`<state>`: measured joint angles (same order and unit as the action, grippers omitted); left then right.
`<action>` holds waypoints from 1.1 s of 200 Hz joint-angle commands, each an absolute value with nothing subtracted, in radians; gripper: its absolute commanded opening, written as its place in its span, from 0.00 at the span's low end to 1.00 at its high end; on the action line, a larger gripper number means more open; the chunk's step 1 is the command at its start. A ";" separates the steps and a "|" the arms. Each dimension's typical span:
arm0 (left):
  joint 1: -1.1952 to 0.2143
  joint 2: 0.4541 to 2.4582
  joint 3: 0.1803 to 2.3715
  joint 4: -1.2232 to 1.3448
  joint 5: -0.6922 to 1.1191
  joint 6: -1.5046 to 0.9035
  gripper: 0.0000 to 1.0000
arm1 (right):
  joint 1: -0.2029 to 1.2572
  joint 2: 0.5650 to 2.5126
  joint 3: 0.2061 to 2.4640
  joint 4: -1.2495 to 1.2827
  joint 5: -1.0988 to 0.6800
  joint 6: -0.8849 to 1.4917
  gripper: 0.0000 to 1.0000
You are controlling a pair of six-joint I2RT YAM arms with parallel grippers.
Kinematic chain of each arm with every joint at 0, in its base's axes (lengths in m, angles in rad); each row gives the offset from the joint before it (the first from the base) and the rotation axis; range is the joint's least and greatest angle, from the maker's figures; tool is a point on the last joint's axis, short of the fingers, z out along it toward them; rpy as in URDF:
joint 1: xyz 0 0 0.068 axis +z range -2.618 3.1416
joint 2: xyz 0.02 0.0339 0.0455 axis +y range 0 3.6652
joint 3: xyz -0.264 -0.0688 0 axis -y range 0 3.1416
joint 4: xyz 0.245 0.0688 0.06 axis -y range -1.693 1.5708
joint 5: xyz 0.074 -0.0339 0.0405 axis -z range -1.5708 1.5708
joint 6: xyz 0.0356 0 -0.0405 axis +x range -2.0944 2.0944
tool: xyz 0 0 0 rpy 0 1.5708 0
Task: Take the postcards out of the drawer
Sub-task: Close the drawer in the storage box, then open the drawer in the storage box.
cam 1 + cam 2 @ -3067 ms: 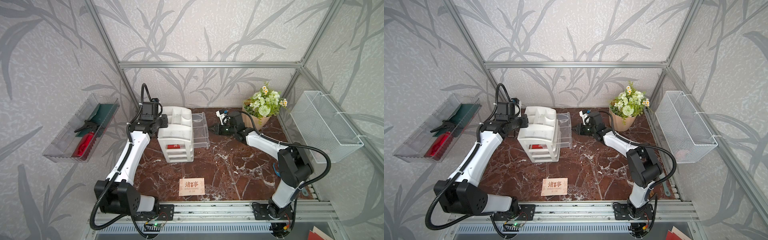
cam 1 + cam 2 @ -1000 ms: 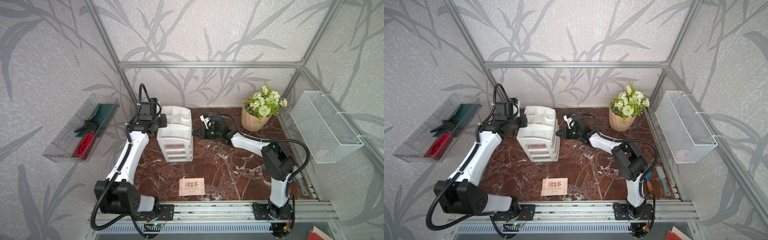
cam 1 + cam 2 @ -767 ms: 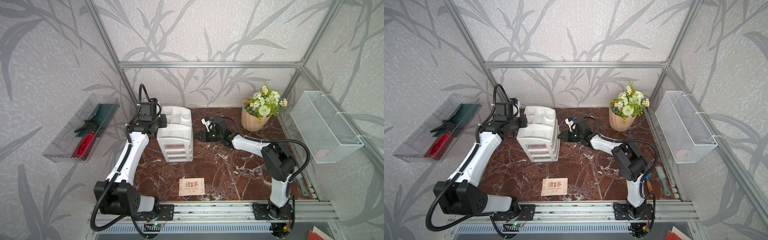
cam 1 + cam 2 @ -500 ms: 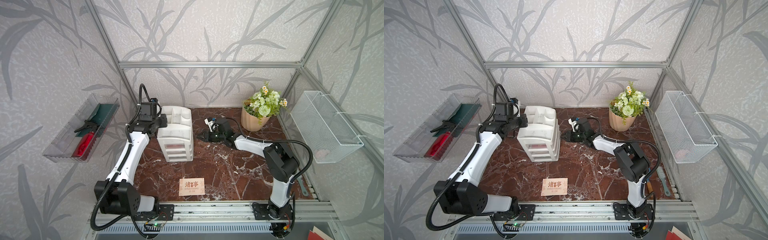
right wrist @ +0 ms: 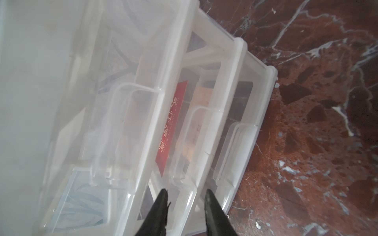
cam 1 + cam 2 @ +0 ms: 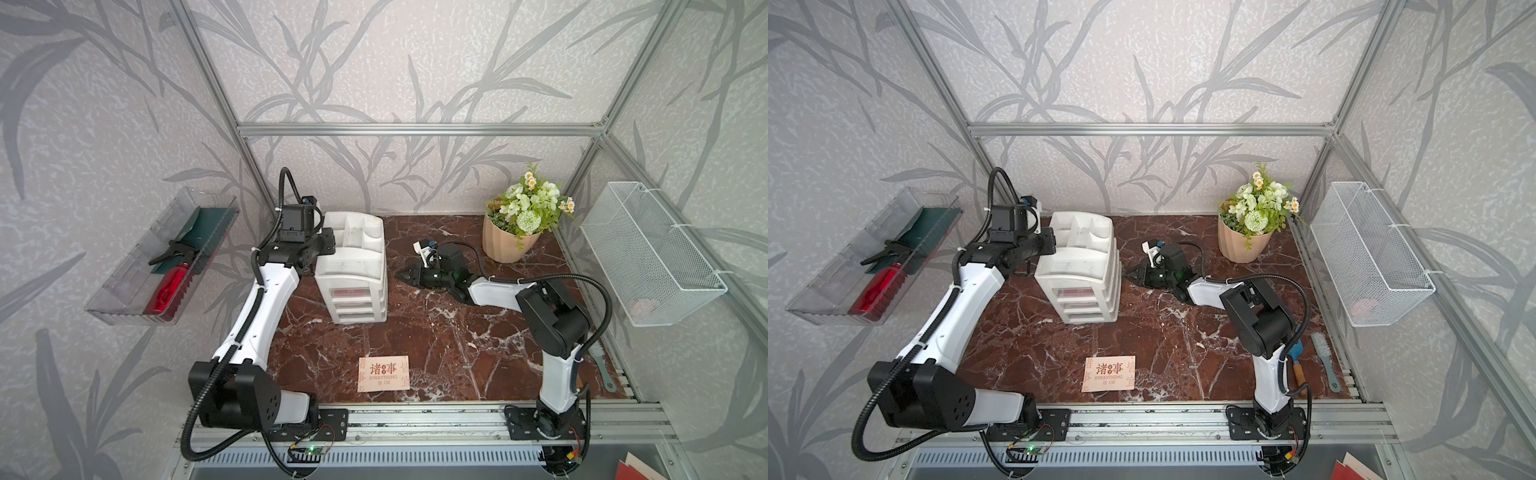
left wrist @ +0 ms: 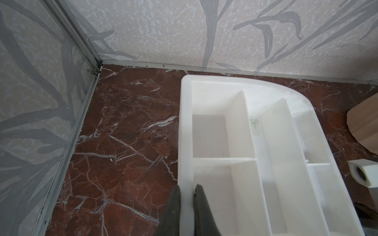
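Rim of white plastic drawer organiser (image 7: 185, 132) pinched by left gripper (image 7: 187, 190); right gripper (image 5: 185, 194) part-open, empty, facing translucent drawers (image 5: 135, 130); red postcard (image 5: 170, 126) inside one; peach postcard (image 6: 383, 373) on marble table (image 6: 436, 340); advise hooking handle squarely, pulling straight.

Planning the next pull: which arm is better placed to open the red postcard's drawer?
Right: the right gripper faces the drawer handles, open; the left gripper clamps the organizer rim.

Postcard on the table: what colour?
The postcard is pale peach with dark print, best in a top view.
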<state>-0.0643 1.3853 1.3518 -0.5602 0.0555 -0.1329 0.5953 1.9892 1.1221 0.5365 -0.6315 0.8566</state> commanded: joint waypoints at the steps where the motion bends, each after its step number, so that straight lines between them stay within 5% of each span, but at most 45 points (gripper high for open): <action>1: -0.079 1.381 1.321 -0.618 0.122 -0.134 0.09 | 0.591 2.025 1.106 0.670 -0.660 0.920 0.32; 140: -0.079 1.387 1.305 -0.606 0.132 -0.138 0.09 | 0.590 2.200 1.100 1.150 -0.710 1.208 0.64; 220: -0.079 1.386 1.302 -0.607 0.134 -0.138 0.09 | 0.590 2.221 1.108 1.220 -0.711 1.255 0.67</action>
